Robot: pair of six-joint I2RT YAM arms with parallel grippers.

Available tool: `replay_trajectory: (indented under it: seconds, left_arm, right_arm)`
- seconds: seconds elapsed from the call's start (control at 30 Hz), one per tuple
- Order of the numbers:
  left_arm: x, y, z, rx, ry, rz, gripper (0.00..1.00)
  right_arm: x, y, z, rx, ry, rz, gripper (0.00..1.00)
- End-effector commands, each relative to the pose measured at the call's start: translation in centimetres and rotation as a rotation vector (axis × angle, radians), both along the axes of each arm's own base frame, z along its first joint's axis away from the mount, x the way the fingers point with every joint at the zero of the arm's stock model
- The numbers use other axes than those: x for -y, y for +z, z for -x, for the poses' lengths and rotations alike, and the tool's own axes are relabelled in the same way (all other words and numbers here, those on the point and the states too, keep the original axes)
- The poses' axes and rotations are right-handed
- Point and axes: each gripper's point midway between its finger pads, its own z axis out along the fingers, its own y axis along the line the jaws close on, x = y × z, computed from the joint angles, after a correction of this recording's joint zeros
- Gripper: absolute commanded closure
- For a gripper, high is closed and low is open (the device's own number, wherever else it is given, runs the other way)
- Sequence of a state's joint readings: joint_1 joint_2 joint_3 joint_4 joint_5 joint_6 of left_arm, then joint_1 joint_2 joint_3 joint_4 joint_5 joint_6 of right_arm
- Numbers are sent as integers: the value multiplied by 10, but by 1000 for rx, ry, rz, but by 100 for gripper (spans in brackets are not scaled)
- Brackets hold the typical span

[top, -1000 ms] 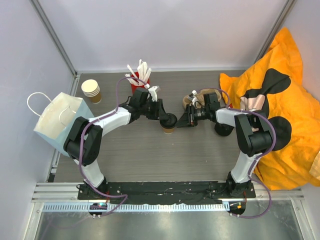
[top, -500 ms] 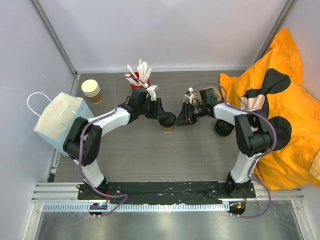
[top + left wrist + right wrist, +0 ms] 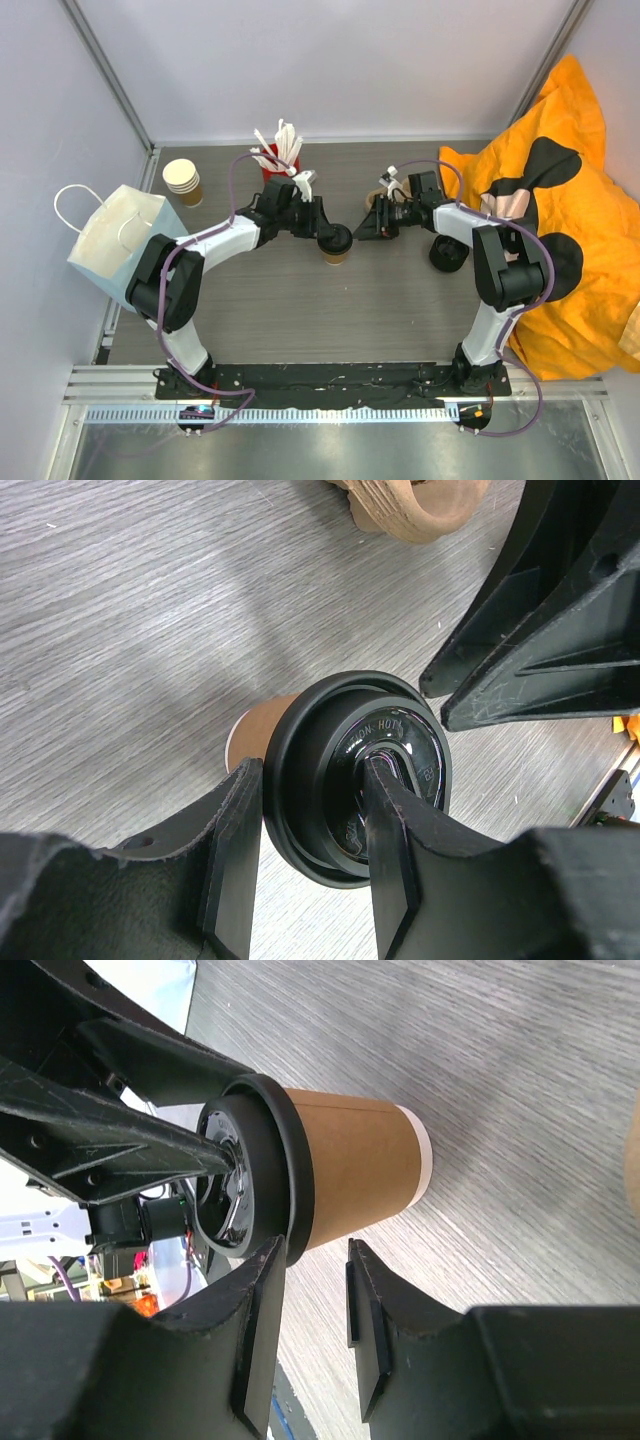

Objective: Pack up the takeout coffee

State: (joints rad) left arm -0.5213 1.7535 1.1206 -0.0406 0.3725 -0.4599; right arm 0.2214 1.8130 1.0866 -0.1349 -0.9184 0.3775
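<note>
The takeout coffee (image 3: 336, 249) is a tan paper cup with a black lid, standing upright mid-table. It also shows in the left wrist view (image 3: 262, 730) and the right wrist view (image 3: 350, 1170). My left gripper (image 3: 322, 235) is shut on the rim of the lid (image 3: 390, 750): one finger is outside the rim, the other rests in the lid's top recess. My right gripper (image 3: 366, 226) sits just right of the cup, apart from it. Its jaws stand a narrow gap apart with nothing between them (image 3: 314, 1250).
A red cup of white sticks (image 3: 280, 155) stands behind the left arm. A stack of kraft cups (image 3: 183, 180) and a white paper bag (image 3: 120, 245) are at the left. A cardboard carrier (image 3: 420, 505), a loose black lid (image 3: 447, 252) and an orange cloth (image 3: 560, 220) lie to the right.
My right gripper has drawn back from the cup, slightly toward the far side of the table. My left gripper has stayed on the lid and the cup has not moved.
</note>
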Motion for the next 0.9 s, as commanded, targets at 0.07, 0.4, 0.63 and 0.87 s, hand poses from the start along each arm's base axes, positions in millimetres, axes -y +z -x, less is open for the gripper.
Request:
replay_trajectory:
  seconds: [0.07, 0.4, 0.63, 0.87]
  left_arm:
    - [-59, -89, 38, -179, 30, -329, 68]
    - [-59, -90, 38, -184, 28, -330, 68]
    - [-61, -94, 39, -190, 24, -343, 68]
    - [-62, -97, 41, -202, 20, -346, 70]
  right_arm:
    - [-9, 4, -6, 28, 7, -25, 63]
    - [-12, -10, -4, 19, 1, 62, 64]
    - [3, -57, 4, 47, 7, 380, 64]
    - [10, -85, 13, 31, 58, 536, 64]
